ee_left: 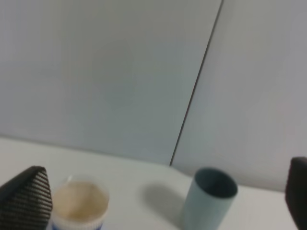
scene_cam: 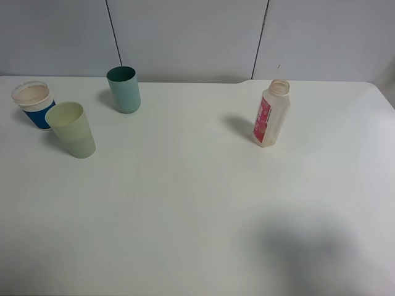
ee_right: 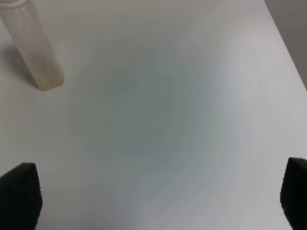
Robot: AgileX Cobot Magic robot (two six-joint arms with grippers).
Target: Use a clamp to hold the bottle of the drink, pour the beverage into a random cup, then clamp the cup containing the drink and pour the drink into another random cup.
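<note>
1. My left gripper (ee_left: 158,201) stands wide with nothing between its fingertips; the two dark pads sit at the far edges of the left wrist view.
2. The blue-sleeved cup (scene_cam: 34,105) holds the peach-tan beverage (ee_left: 79,201) and stands upright at the table's (scene_cam: 197,216) far left, just behind the pale yellow-green tumbler (scene_cam: 71,129).
3. From the left wrist, the cup lies ahead, toward one fingertip, not centred; the teal tumbler (ee_left: 208,201) lies toward the other.
4. My right gripper (ee_right: 158,196) is wide and empty, with the upright bottle (scene_cam: 270,113) well apart.
5. I judge the left arm nearer for clamping the cup.
</note>
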